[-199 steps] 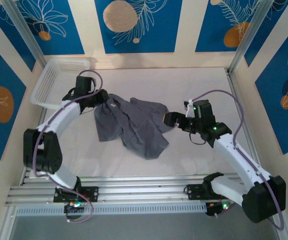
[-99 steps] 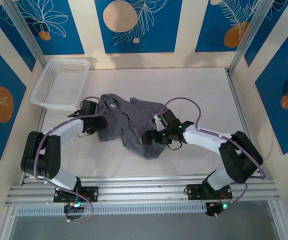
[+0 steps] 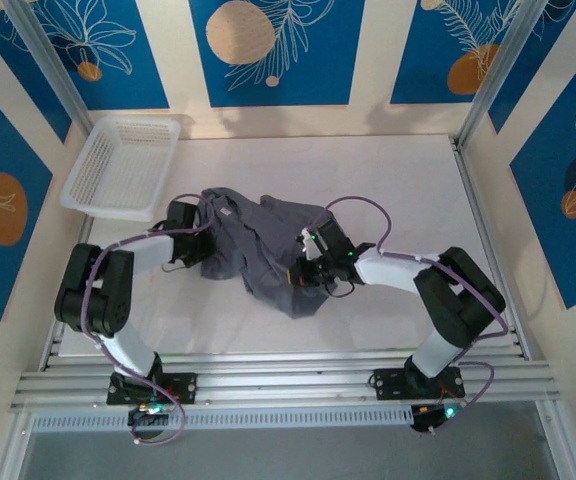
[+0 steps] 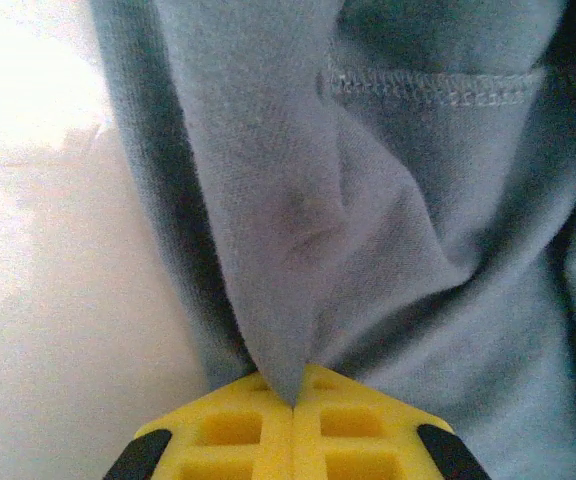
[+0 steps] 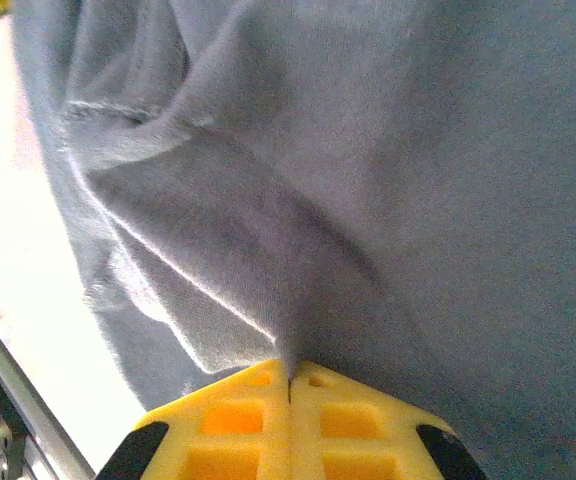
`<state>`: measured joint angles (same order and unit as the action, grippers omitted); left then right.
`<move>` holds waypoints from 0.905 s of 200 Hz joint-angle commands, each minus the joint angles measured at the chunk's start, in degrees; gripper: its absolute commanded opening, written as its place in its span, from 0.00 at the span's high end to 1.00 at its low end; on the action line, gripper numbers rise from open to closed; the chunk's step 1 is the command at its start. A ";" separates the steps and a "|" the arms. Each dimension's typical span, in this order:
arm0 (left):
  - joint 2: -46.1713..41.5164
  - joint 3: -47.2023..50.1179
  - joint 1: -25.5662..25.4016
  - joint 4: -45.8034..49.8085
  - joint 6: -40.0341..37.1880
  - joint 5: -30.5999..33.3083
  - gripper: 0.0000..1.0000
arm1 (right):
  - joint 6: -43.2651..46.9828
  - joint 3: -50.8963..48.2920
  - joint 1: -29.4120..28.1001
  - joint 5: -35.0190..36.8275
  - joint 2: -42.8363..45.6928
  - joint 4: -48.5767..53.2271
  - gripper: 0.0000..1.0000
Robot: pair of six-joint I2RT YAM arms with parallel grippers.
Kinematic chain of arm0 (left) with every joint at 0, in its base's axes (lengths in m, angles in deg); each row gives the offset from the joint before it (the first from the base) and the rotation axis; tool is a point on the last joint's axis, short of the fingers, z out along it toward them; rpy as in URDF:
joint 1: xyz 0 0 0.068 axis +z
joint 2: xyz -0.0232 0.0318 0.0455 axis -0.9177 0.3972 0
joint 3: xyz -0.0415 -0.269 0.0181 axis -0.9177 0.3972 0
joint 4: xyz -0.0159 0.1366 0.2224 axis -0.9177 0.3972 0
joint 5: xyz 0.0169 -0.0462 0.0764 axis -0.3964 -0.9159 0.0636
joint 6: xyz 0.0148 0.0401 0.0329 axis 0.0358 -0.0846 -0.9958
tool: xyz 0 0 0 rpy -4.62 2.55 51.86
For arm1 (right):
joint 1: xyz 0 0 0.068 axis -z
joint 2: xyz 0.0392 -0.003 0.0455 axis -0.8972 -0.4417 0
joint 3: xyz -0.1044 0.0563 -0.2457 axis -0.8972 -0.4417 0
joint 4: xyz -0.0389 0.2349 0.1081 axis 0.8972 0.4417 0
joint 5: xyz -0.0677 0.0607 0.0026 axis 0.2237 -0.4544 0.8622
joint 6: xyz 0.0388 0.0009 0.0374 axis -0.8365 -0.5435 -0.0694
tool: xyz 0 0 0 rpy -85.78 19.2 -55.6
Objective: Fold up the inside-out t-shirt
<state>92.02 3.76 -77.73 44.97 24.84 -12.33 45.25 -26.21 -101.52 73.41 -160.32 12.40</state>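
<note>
Both arms bend low over the white table (image 3: 398, 180) and reach inward toward each other. The left arm rises from its base at the near edge, folds back at the elbow by the left edge, then runs its forearm toward the table's middle. Its left gripper (image 3: 206, 248) is down on the left border of the inside-out t-shirt (image 3: 263, 235). The right arm doubles up at its elbow toward the right side and stretches its forearm leftward, close above the tabletop. The right gripper (image 3: 296, 275) sits on the shirt's near right part.

In the left wrist view the left gripper (image 4: 293, 400) has its yellow fingers (image 4: 233, 430) pressed together, and a peaked ridge of the t-shirt (image 4: 388, 250) is pinched in the seam between them. A stitched hem runs across the cloth above. In the right wrist view the right gripper (image 5: 290, 385) is likewise clamped, with a pulled-up pleat of the grey cloth (image 5: 418, 150) caught between its yellow fingers (image 5: 233, 420).

The t-shirt lies crumpled and bunched around the table's middle, a little toward the left edge, between the two grippers.

Counted: two arms, two grippers, one grey t-shirt and one white mesh basket (image 3: 123, 165). The basket stands at the far left corner, apart from the shirt.
</note>
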 commanded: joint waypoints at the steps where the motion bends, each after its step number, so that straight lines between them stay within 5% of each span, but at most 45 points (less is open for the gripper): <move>1: -6.47 -0.29 1.29 2.25 -0.20 -0.70 1.00 | 1.80 -0.74 0.68 6.03 10.12 2.74 1.00; 48: -28.33 -23.81 1.59 21.23 -11.84 9.48 1.00 | 6.83 2.68 7.43 28.06 39.86 9.13 1.00; 77: -34.46 -41.94 1.56 26.78 -18.86 12.55 1.00 | 12.22 7.77 13.10 33.72 51.79 5.62 1.00; 113: -38.37 -53.32 1.56 27.70 -20.78 9.79 1.00 | 19.17 16.47 13.92 32.11 55.73 1.47 1.00; 181: -42.15 -58.90 1.58 23.19 -20.28 8.88 1.00 | 27.21 31.00 13.92 30.69 55.75 -5.65 1.00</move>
<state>49.92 -53.07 -76.62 69.82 5.19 -2.91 67.89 -0.01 -87.78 103.14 -104.34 12.42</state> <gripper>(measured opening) 0.042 0.046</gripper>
